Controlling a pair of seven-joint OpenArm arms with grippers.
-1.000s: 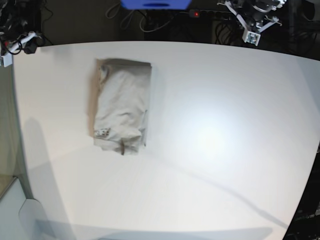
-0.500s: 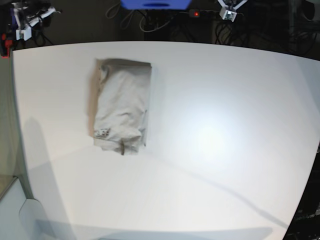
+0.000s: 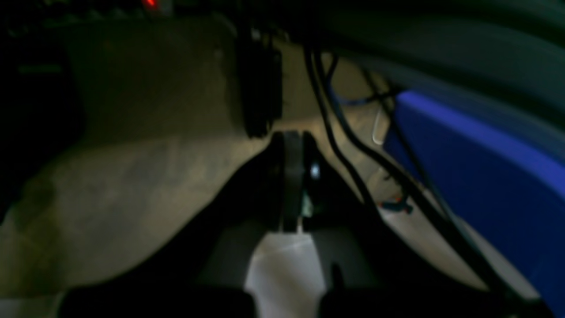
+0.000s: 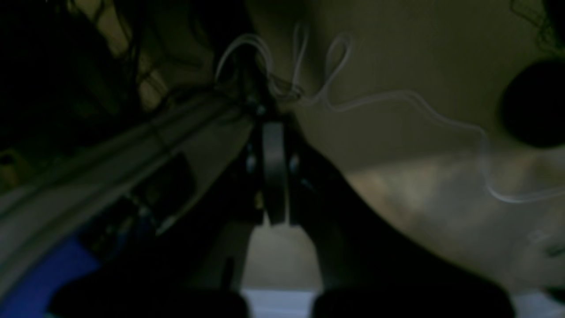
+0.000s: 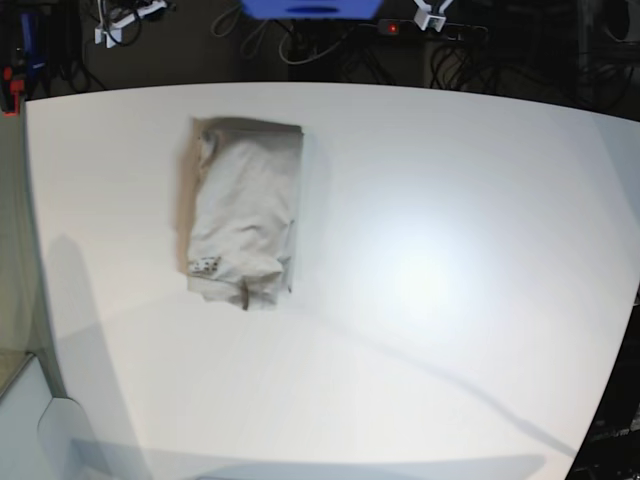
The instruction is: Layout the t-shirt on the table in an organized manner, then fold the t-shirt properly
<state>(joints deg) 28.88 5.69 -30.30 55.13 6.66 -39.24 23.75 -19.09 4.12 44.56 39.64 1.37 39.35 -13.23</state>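
White tabletop [image 5: 420, 300], dark cabled floor beyond | t-shirt [image 5: 243, 210] lies as a folded rectangle at the far left part, nothing touching it | left claw [image 3: 292, 185] and right claw [image 4: 274, 172] closed, empty, off the tabletop | fold looks finished.

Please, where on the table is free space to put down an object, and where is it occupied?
The table is bare across its whole right half and along the near edge below the t-shirt. A narrow strip stays free between the shirt and the left edge. Only the far-left part, where the folded shirt lies, is occupied.
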